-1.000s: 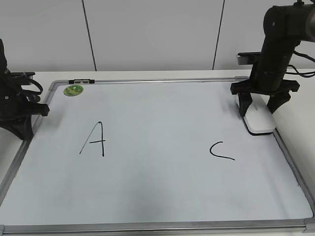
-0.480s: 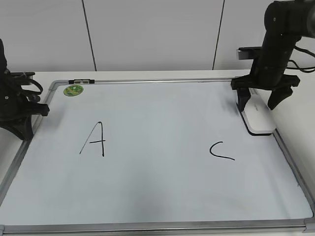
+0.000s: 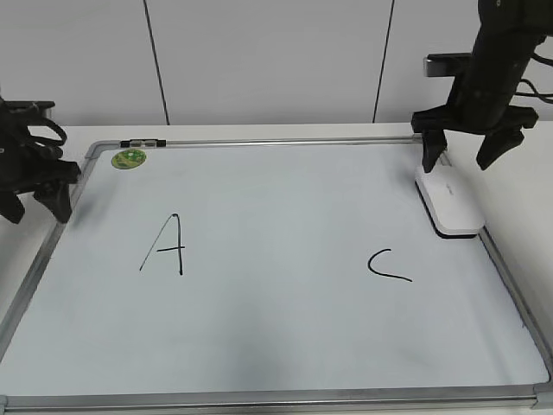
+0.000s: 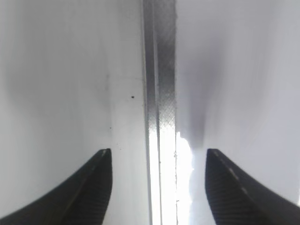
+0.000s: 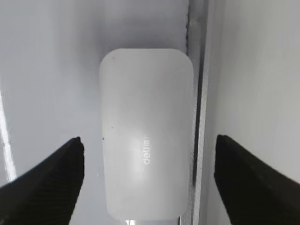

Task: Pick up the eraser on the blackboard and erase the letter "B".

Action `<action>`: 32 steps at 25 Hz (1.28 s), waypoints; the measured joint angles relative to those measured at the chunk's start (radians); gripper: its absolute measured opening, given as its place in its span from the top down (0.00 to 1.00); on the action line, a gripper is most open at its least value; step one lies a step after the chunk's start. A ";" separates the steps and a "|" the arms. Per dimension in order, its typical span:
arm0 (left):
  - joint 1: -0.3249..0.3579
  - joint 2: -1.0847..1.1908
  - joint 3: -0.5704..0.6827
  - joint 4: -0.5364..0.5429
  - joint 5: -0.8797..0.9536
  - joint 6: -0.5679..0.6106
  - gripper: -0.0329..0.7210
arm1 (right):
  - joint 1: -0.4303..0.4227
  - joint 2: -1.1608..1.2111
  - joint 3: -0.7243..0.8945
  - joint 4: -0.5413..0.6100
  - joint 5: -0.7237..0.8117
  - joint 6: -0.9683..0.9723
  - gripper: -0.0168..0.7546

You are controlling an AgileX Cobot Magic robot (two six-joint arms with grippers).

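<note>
The white eraser [image 3: 451,205] lies flat on the whiteboard [image 3: 276,328], against its right frame rail. My right gripper [image 3: 458,162] hangs above the eraser's far end, open and empty. In the right wrist view the eraser [image 5: 146,131] lies between and below the wide-open fingers of the right gripper [image 5: 149,140], untouched. My left gripper [image 3: 36,212] is open and empty over the board's left frame rail [image 4: 159,93], which runs between the left gripper's [image 4: 158,157] fingers. No letter "B" shows; the board between the black "A" [image 3: 166,246] and "C" [image 3: 387,265] is blank.
A small round green magnet [image 3: 129,158] sits at the board's far left corner. The silver frame rail [image 5: 199,93] runs right beside the eraser. White table surface lies outside the board on both sides, with a wall behind.
My right gripper has risen off the eraser, which stays on the board by the right rail. My left gripper has lifted and shifted slightly at the left edge.
</note>
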 joint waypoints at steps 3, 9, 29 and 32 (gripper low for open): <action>0.000 -0.032 0.000 0.012 0.003 0.000 0.23 | 0.000 -0.022 0.000 0.000 0.000 0.017 0.14; 0.000 -0.092 0.000 0.012 0.044 -0.002 0.21 | 0.000 -0.084 0.000 0.006 0.002 0.026 0.22; -0.043 -0.520 0.103 0.055 0.094 -0.004 0.21 | 0.118 -0.474 0.290 -0.034 -0.018 0.080 0.24; -0.074 -0.619 0.232 0.060 0.041 -0.008 0.21 | 0.153 -0.529 0.372 -0.071 -0.060 0.116 0.24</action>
